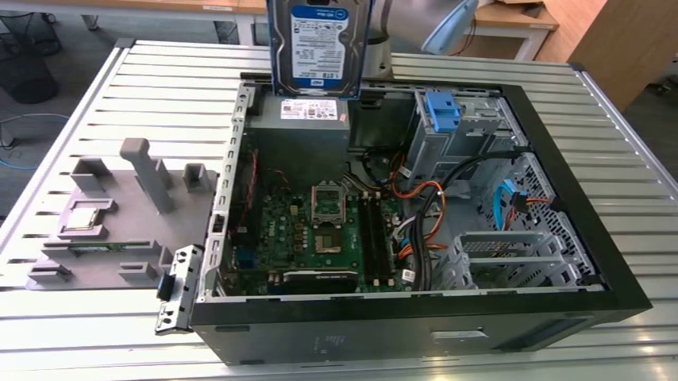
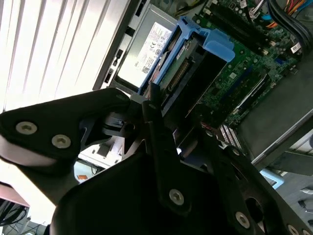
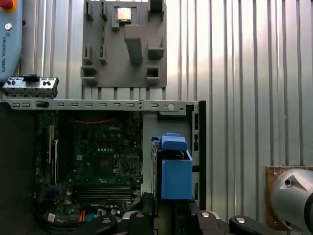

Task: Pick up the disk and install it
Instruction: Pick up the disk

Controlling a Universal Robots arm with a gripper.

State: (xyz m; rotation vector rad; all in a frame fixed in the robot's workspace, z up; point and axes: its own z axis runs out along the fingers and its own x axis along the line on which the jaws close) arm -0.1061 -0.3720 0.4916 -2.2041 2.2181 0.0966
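The disk [image 1: 317,48] stands upright on its edge in the air, over the back wall of the open computer case [image 1: 593,262]. It is a silver drive with a white-and-blue label, clipped in a bright blue frame. In both wrist views the blue-framed disk [image 2: 188,63] [image 3: 175,169] juts out from between the black fingers. My gripper [image 2: 161,105] [image 3: 166,215] is shut on its near end. Below the disk lie the power supply [image 1: 302,111] and the green motherboard [image 1: 329,230].
A drive bay with a blue bracket [image 1: 443,111] sits at the case's back, toward the exterior view's right, with cables beside it. A grey fixture tray [image 1: 106,230] holding a small square chip [image 1: 85,218] lies on the slatted table, on the exterior view's left.
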